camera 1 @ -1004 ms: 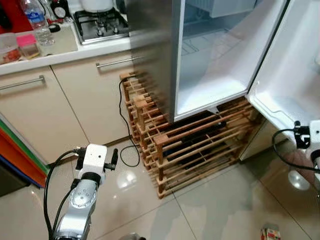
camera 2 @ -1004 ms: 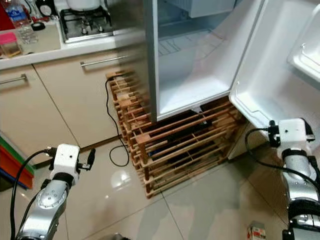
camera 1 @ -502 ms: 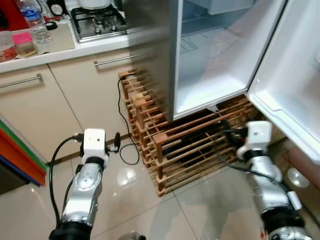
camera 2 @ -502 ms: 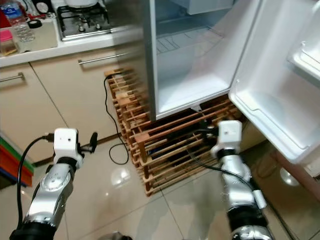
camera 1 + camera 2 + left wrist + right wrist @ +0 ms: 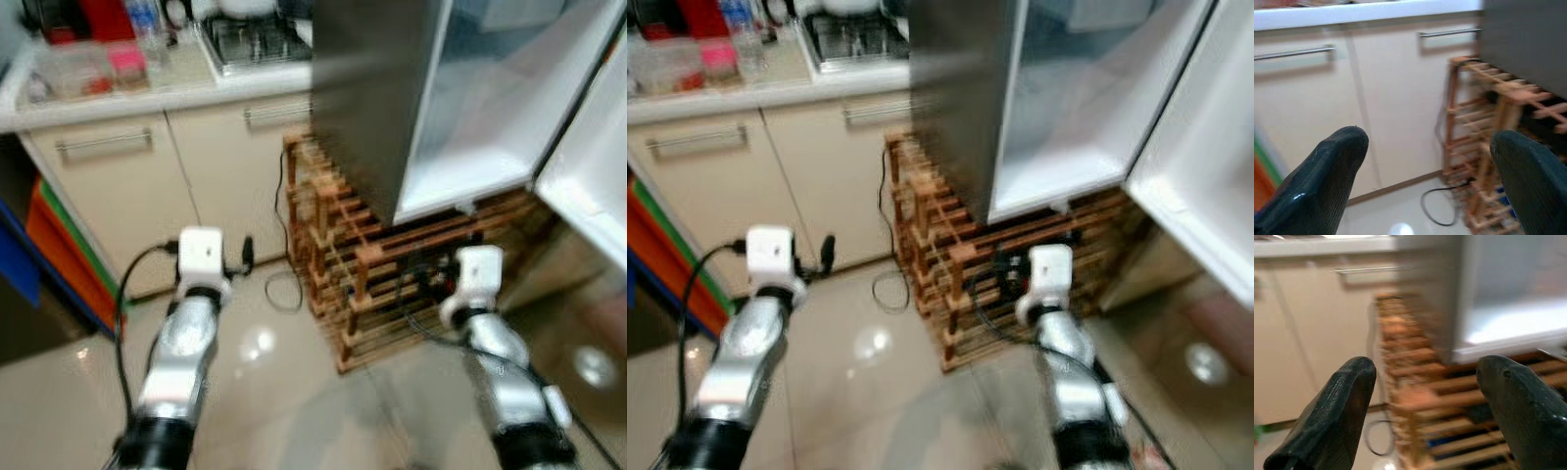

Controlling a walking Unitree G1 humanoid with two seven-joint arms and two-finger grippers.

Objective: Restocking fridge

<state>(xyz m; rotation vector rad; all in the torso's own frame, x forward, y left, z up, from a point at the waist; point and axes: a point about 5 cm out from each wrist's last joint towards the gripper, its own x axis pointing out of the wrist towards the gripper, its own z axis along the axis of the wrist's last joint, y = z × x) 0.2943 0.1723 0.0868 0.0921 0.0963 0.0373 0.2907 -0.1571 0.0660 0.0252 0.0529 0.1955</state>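
The fridge [image 5: 470, 117] stands open with a bare white inside, and its door [image 5: 588, 166] swings out to the right. It rests on a wooden slatted rack [image 5: 362, 264]. Both silver arms are raised in front of me. My left gripper [image 5: 1430, 142] is open with nothing between its fingers [image 5: 1327, 171], facing the cream cabinets and the rack's left end. Open and holding nothing too, my right gripper [image 5: 1425, 367] points at the rack below the fridge's bottom edge. The head views are blurred.
A counter [image 5: 147, 88] with a stove [image 5: 250, 39], a bottle and plastic containers [image 5: 88, 69] runs along the back left above cream cabinets [image 5: 118, 186]. A black cable [image 5: 284, 289] hangs beside the rack. Orange, green and blue panels [image 5: 59, 245] lean at the left.
The right arm swung in from the right edge to in front of the rack. The camera has turned, shifting the whole scene rightward, and the picture is now blurred.
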